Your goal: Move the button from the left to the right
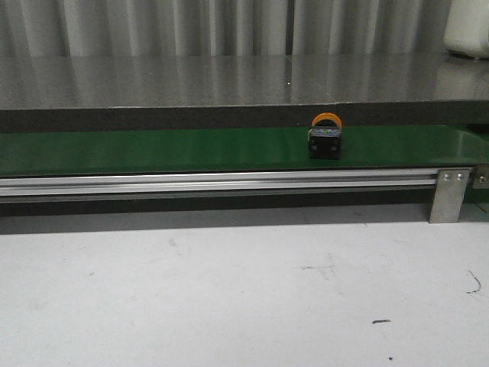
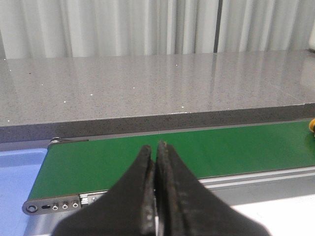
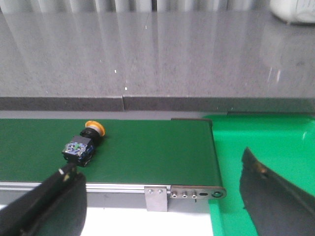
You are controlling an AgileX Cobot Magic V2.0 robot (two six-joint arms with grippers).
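Observation:
The button (image 1: 325, 138), an orange-yellow cap on a black body, lies on its side on the green belt (image 1: 153, 151), right of the middle in the front view. In the right wrist view the button (image 3: 83, 143) lies just beyond my right gripper's left fingertip (image 3: 66, 172). My right gripper (image 3: 157, 169) is open wide and empty, in front of the belt's right end. My left gripper (image 2: 155, 147) is shut and empty, in front of the belt's left end (image 2: 98, 162). A sliver of the orange cap (image 2: 312, 125) shows at the edge of the left wrist view. Neither gripper shows in the front view.
A grey stone counter (image 1: 229, 80) runs behind the belt. An aluminium rail (image 1: 214, 182) with a bracket (image 1: 448, 193) fronts the belt. A bright green bin (image 3: 266, 147) sits past the belt's right end. A blue surface (image 2: 17, 172) lies left of the belt.

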